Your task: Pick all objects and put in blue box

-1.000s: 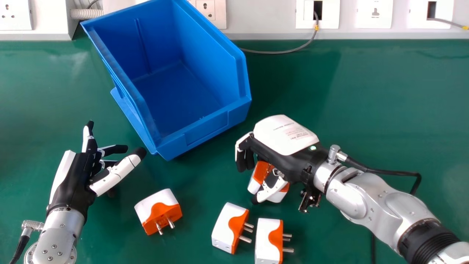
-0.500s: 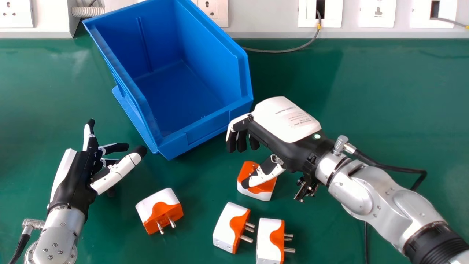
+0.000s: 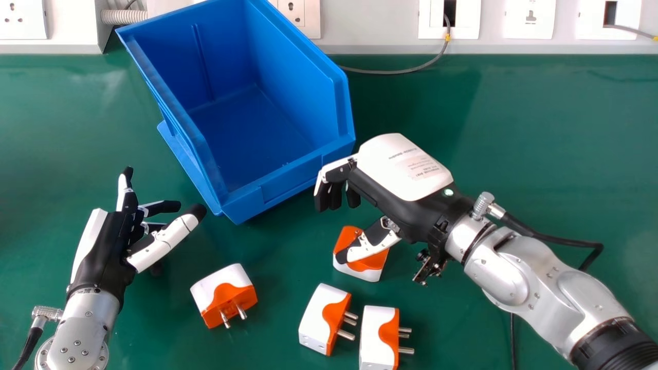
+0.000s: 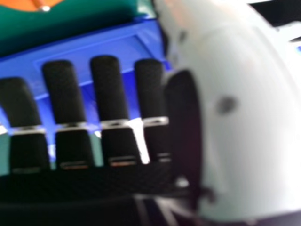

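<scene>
Four orange-and-white plug adapters were out on the green surface (image 3: pixel 540 154), all outside the blue box (image 3: pixel 293 180). Right hand (image 3: pixel 406 169) was just off the box's near corner, fingers bent down but loose, side by side with slim gaps, thumb well apart and pinching nothing. That thumb was over the thumb-side adapter (image 3: pixel 360 273); can't tell if they touched. Nearer the robot, the middle adapter (image 3: pixel 318 313) and rightmost adapter (image 3: pixel 376 336) sat close together, pins pointing right. The leftmost adapter (image 3: pixel 221 288) was near the left hand (image 3: pixel 103 252), which had its fingers spread, holding nothing.
</scene>
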`<action>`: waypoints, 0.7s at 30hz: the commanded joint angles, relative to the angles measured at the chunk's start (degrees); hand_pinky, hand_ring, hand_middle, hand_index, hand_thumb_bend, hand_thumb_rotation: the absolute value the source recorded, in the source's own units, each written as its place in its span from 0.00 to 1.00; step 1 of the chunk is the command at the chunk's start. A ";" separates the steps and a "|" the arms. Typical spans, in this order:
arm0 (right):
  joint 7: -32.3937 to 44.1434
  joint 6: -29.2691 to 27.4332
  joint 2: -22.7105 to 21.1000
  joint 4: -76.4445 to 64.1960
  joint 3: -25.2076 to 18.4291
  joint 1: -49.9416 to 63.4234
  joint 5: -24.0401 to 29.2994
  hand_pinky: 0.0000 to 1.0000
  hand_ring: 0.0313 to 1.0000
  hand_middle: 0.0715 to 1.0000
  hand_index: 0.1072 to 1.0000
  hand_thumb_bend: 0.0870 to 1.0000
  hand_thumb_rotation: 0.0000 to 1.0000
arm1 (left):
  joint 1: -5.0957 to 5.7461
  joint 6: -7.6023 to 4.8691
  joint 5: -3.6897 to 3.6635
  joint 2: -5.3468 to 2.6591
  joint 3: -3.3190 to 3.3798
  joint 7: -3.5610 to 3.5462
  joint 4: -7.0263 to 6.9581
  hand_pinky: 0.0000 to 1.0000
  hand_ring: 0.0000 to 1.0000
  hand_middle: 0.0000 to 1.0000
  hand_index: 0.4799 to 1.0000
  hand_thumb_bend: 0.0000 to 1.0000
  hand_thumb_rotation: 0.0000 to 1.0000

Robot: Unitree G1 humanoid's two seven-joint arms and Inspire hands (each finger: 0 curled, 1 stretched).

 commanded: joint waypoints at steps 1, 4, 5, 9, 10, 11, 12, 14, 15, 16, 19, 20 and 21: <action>-0.74 -0.17 -0.16 -0.20 -1.06 -0.85 0.78 0.34 0.42 0.49 0.46 0.45 0.00 | 4.17 5.30 2.51 -2.92 -3.26 -3.64 4.63 0.55 0.65 0.79 0.69 0.78 0.55; 0.64 1.75 -0.13 -0.36 -0.91 -0.85 0.41 0.34 0.42 0.49 0.46 0.45 0.00 | 4.22 5.41 2.54 -2.89 -3.28 -3.63 4.44 0.55 0.65 0.79 0.69 0.78 0.55; 1.55 3.17 -0.22 -1.25 -0.78 -0.59 -0.07 0.34 0.42 0.49 0.46 0.45 0.00 | 4.16 5.37 2.53 -2.91 -3.28 -3.65 4.55 0.55 0.65 0.79 0.69 0.78 0.55; 9.41 11.99 -1.67 -9.40 0.14 1.39 -3.38 0.38 0.43 0.53 0.46 0.45 0.00 | 4.40 5.42 2.50 -2.87 -3.27 -3.74 4.28 0.55 0.65 0.79 0.69 0.78 0.55; 12.39 14.67 -1.76 -11.38 0.42 1.63 -4.24 0.38 0.43 0.53 0.46 0.45 0.00 | 4.41 5.42 2.50 -2.85 -3.26 -3.75 4.27 0.55 0.65 0.79 0.69 0.78 0.55; 15.92 17.38 -1.83 -13.25 0.66 1.74 -4.79 0.38 0.43 0.53 0.46 0.45 0.00 | 4.42 5.40 2.50 -2.85 -3.25 -3.73 4.26 0.55 0.65 0.79 0.69 0.78 0.55; 19.95 20.15 -1.88 -15.25 0.84 1.79 -5.17 0.45 0.49 0.59 0.52 0.53 0.00 | 4.43 5.38 2.50 -2.86 -3.24 -3.70 4.24 0.55 0.65 0.79 0.69 0.78 0.55; 27.87 25.15 -1.92 -18.50 1.08 1.70 -5.14 0.45 0.49 0.59 0.52 0.53 0.00 | 4.44 5.26 2.48 -2.90 -3.23 -3.70 4.35 0.55 0.65 0.79 0.69 0.78 0.55; 30.45 26.82 -1.87 -19.35 1.19 1.64 -5.04 0.55 0.60 0.67 0.60 0.61 0.01 | 4.42 5.19 2.48 -2.91 -3.22 -3.70 4.47 0.55 0.65 0.79 0.69 0.78 0.55; 32.26 28.05 -1.83 -19.85 1.33 1.59 -5.00 0.55 0.60 0.67 0.60 0.61 0.01 | 4.39 5.17 2.44 -2.93 -3.17 -3.70 4.58 0.55 0.65 0.79 0.69 0.78 0.55; 34.10 29.63 -1.96 -20.74 1.62 1.88 -5.24 0.71 0.74 0.79 0.75 0.75 0.04 | 4.48 5.32 2.38 -2.98 -3.11 -3.65 4.40 0.55 0.65 0.79 0.69 0.78 0.55; 34.29 29.76 -2.06 -20.81 1.77 1.89 -5.37 0.77 0.79 0.83 0.80 0.80 0.06 | 4.47 5.29 2.39 -2.99 -3.11 -3.64 4.44 0.55 0.65 0.79 0.69 0.78 0.55; 34.48 29.81 -2.19 -20.79 1.95 1.79 -5.54 0.81 0.83 0.86 0.84 0.84 0.07 | 4.45 5.28 2.39 -3.01 -3.11 -3.64 4.47 0.55 0.65 0.79 0.69 0.78 0.55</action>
